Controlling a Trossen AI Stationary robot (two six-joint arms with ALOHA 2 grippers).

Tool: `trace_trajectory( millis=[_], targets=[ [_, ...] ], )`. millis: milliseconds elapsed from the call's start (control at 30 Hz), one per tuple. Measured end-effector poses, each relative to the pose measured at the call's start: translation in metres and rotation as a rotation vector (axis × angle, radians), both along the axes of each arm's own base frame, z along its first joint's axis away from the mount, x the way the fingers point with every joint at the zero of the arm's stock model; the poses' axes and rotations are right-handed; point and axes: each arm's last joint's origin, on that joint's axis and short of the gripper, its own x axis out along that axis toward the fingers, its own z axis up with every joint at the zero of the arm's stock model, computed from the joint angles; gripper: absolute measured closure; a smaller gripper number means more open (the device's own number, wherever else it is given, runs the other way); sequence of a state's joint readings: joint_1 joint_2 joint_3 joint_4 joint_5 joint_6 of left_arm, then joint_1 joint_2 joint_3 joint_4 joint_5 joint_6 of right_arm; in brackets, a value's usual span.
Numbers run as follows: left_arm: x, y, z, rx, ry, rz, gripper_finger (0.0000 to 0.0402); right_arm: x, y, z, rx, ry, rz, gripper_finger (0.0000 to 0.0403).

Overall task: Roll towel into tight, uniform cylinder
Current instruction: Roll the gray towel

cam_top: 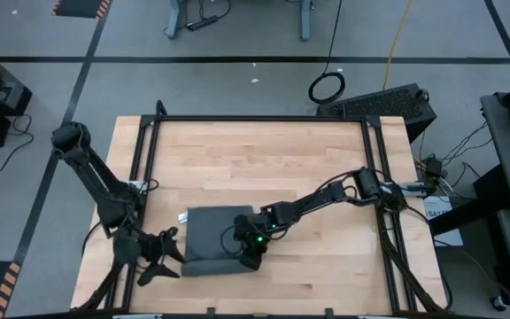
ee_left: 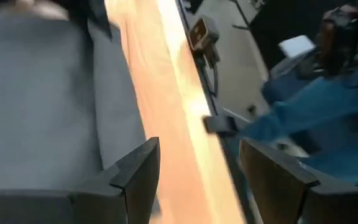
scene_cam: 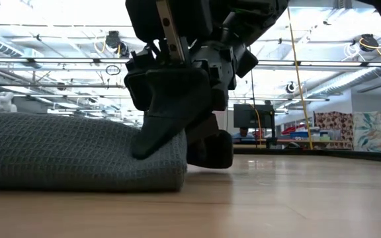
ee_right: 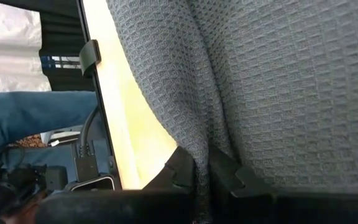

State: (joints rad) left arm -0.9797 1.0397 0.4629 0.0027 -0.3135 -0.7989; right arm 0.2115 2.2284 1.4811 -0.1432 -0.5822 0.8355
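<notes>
Slippage is the main danger. The towel (cam_top: 215, 239), dark grey and folded into a flat slab rather than a roll, lies on the near middle of the table (cam_top: 264, 159), a white tag at its far-left corner. The right gripper (cam_top: 251, 254) sits at the towel's near-right corner with its fingers (ee_right: 222, 174) clenched on a ridge of the cloth, as the right wrist view shows. That pinch takes only a narrow fold, so a hard pull could tear it free, or drag the whole slab along the wood instead of turning it over.

The left gripper (cam_top: 159, 257) stands just beside the towel's left edge, fingers (ee_left: 135, 171) spread and holding nothing. With that side released, the roll may start at one end only and come out as a cone, not an even cylinder.

Edges: the towel's near edge lies close to the table's near rail, so there is little room to roll nearward, and cloth could catch on the black frame (cam_top: 149, 142). Far of the towel the wood is bare up to the far rail, with open room on the right too. The two arms are close at the towel's near side; I judge a careless sweep could knock one gripper against the other.
</notes>
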Motion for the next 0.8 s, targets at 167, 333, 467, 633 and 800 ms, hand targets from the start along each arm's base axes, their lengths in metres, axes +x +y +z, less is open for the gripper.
trace_trajectory(
  millis=[167,333,467,633,800],
  targets=[
    [0.003,-0.012,-0.017,0.121,-0.015,-0.041,0.0174,0.001,-0.005,0.000,0.001,0.001,-0.012,0.0402],
    [0.007,-0.018,-0.041,0.228,0.036,-0.023,0.0157,0.002,-0.008,0.000,0.008,0.013,-0.032,0.0402],
    [0.009,-0.019,-0.051,0.263,0.050,0.062,0.0146,0.002,-0.009,0.000,0.011,0.019,-0.040,0.0402],
    [0.011,-0.019,-0.062,0.275,0.089,0.108,0.0176,0.002,-0.009,0.000,0.015,0.032,-0.055,0.0402],
    [0.015,-0.016,-0.067,0.299,0.117,0.122,0.0294,0.002,-0.009,0.000,0.021,0.044,-0.068,0.0402]
  ],
)
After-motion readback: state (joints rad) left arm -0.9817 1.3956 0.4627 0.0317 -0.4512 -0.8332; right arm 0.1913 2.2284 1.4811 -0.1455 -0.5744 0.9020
